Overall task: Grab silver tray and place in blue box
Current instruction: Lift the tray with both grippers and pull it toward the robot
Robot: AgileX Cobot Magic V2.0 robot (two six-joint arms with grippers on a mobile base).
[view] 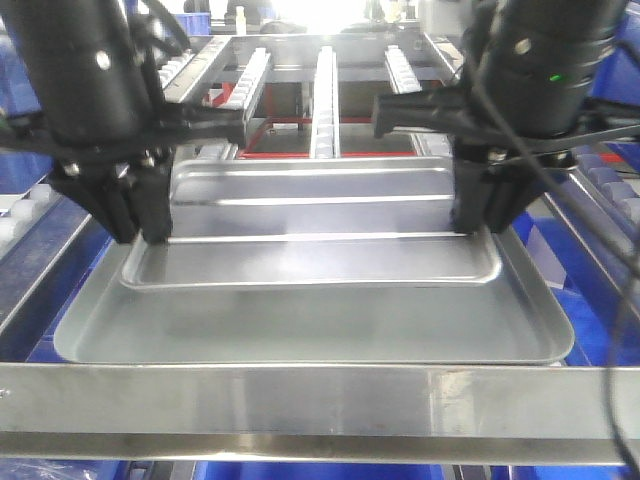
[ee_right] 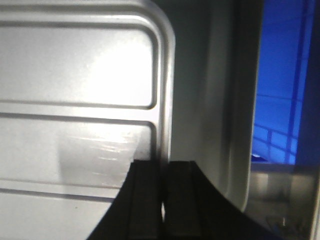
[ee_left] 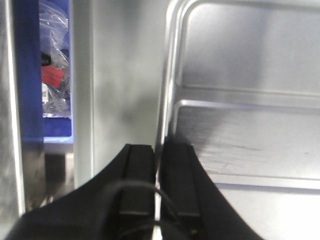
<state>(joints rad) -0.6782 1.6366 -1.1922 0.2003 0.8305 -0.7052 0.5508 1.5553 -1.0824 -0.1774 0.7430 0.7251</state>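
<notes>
The silver tray [view: 310, 220], shiny with two long ridges, is tilted, its far edge raised, over a larger dull grey tray [view: 300, 335]. My left gripper [view: 140, 225] is shut on its left rim; in the left wrist view the black fingers [ee_left: 140, 175] pinch the rim of the silver tray [ee_left: 250, 125]. My right gripper [view: 482, 215] is shut on its right rim; in the right wrist view the gripper [ee_right: 162, 190] clamps the rim of the silver tray [ee_right: 80, 75]. The blue box shows only as blue plastic [ee_right: 280, 90] beside and below the trays.
A steel bar [view: 320, 405] crosses the front. A roller conveyor frame [view: 325, 85] stands behind the trays. Blue crates [view: 610, 260] flank both sides. A blue bin holding plastic bags [ee_left: 52, 75] lies left of the grey tray.
</notes>
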